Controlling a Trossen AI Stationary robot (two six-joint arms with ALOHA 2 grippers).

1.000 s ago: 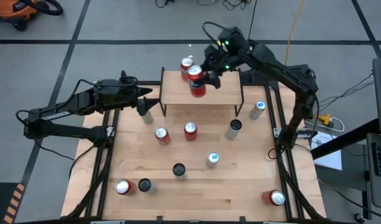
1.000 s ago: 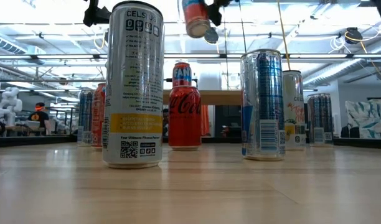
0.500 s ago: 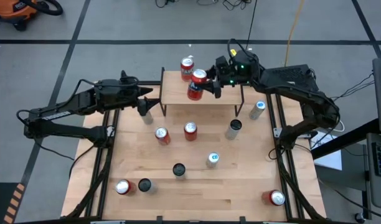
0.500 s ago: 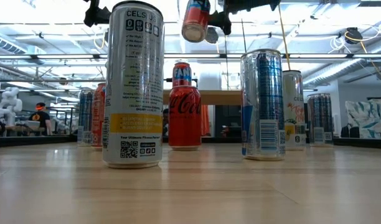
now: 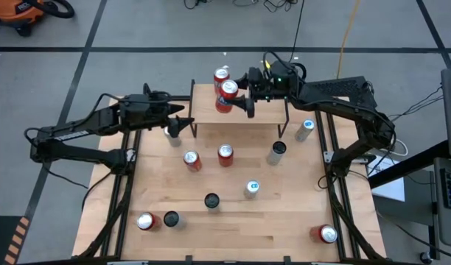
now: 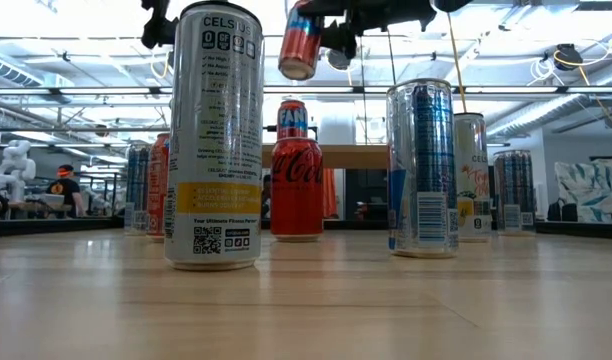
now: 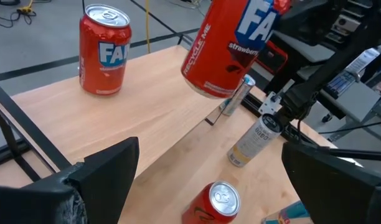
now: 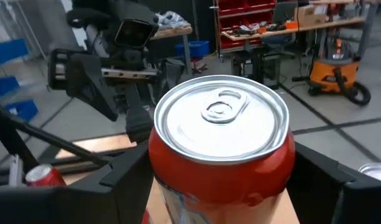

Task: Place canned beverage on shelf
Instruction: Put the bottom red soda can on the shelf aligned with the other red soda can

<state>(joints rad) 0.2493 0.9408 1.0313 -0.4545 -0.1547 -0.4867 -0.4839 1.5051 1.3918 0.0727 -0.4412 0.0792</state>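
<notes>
While the right gripper (image 5: pixel 240 93) holds a red strawberry can (image 5: pixel 225 96) clamped between its two fingers, the can hangs tilted above the shelf (image 5: pixel 240 114), apart from the wooden top and leaning toward the left. The left wrist view shows the can's base clear of the wood, its lower rim angled rather than flat. A second red can (image 5: pixel 221 76) already stands upright at the shelf's far edge, just beside the held one.

The left gripper (image 5: pixel 183 124) waits with its fingers spread wide and nothing between them, at the shelf's left end, near a slim silver can (image 5: pixel 172 135) on the table (image 5: pixel 284 213).

The main risk, as I judge it, is the tilt. If the fingers let go before the can is brought upright, it would land on its rim and could topple, roll across the smooth top and drop off the near edge among the cans standing on the table below. A second risk is the neighbour: the held can is close enough that a sideways swing during righting or lowering could knock the standing can off the far edge. A release from too high would add bounce, so the base should touch the wood before the fingers part.
</notes>
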